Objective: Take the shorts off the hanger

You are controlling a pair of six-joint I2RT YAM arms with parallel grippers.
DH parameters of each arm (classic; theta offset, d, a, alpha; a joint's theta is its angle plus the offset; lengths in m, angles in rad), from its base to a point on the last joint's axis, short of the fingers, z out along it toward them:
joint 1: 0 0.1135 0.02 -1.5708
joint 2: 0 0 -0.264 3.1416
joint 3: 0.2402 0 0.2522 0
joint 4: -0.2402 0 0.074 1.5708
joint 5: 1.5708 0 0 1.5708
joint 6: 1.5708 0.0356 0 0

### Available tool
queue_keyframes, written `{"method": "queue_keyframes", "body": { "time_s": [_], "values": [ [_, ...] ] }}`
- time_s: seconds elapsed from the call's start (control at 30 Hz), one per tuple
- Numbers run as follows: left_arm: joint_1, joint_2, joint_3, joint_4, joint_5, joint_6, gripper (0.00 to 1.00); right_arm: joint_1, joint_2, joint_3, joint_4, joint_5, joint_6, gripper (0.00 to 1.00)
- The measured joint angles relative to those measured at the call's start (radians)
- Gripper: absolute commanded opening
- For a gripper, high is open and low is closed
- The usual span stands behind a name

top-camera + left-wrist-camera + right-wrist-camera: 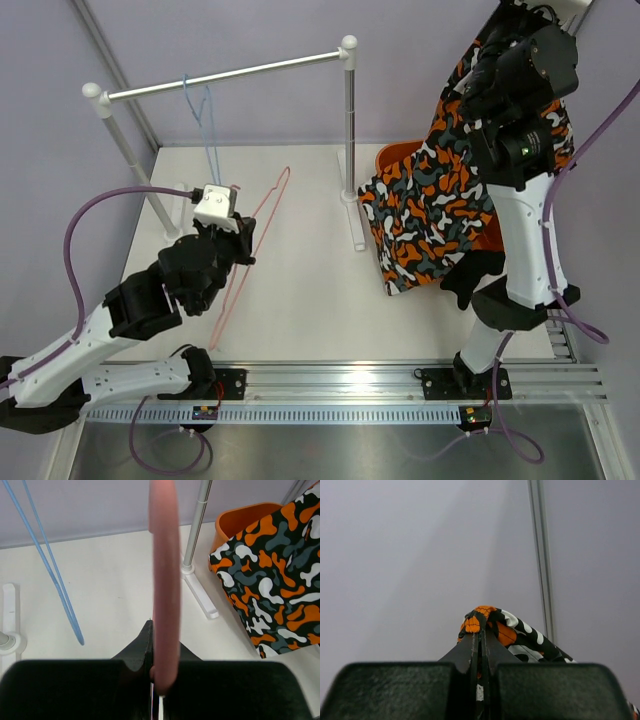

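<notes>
White-post garment rack with silver crossbar (230,74) stands on white tabletop (310,300). Thin blue wire hanger (75,630) hangs from the bar, left of middle. Orange plastic bin (395,158) sits just right of the rack's right foot, mostly hidden.

One hanger (205,125) was hung on the bar of the rack (225,73), toward its left end. A second hanger (165,580) was held in front of the rack, below the bar's middle, clamped in the left gripper (157,675). The shorts (430,215) were held up to the right of the rack's right post, pinched in the right gripper (480,645). A bin (240,517) was partly hidden behind them, just right of that post's foot.
</notes>
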Motion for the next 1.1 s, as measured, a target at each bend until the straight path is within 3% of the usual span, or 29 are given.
{"method": "queue_keyframes", "body": {
  "time_s": [0.23, 0.37, 0.63, 0.87, 1.0, 1.1],
  "values": [
    [0.000, 0.000, -0.005, -0.033, 0.011, -0.014, 0.00, -0.162, 0.035, 0.022, 0.010, -0.024, 0.061, 0.01],
    [0.000, 0.001, -0.033, -0.034, 0.014, -0.014, 0.00, -0.259, 0.027, 0.005, -0.069, -0.079, 0.197, 0.00],
    [0.000, 0.023, -0.052, -0.034, 0.031, -0.014, 0.00, -0.336, 0.079, -0.096, -0.312, -0.270, 0.456, 0.00],
    [0.000, 0.022, -0.063, -0.034, 0.037, -0.014, 0.00, -0.686, 0.085, -0.354, -0.423, -0.561, 0.768, 0.00],
    [0.000, 0.023, -0.066, -0.034, 0.042, -0.015, 0.00, -0.734, 0.049, -0.399, -0.448, -0.631, 0.848, 0.00],
    [0.000, 0.023, -0.066, -0.034, 0.044, -0.018, 0.00, -0.754, -0.067, -0.481, -0.424, -0.682, 0.906, 0.00]
  ]
}}
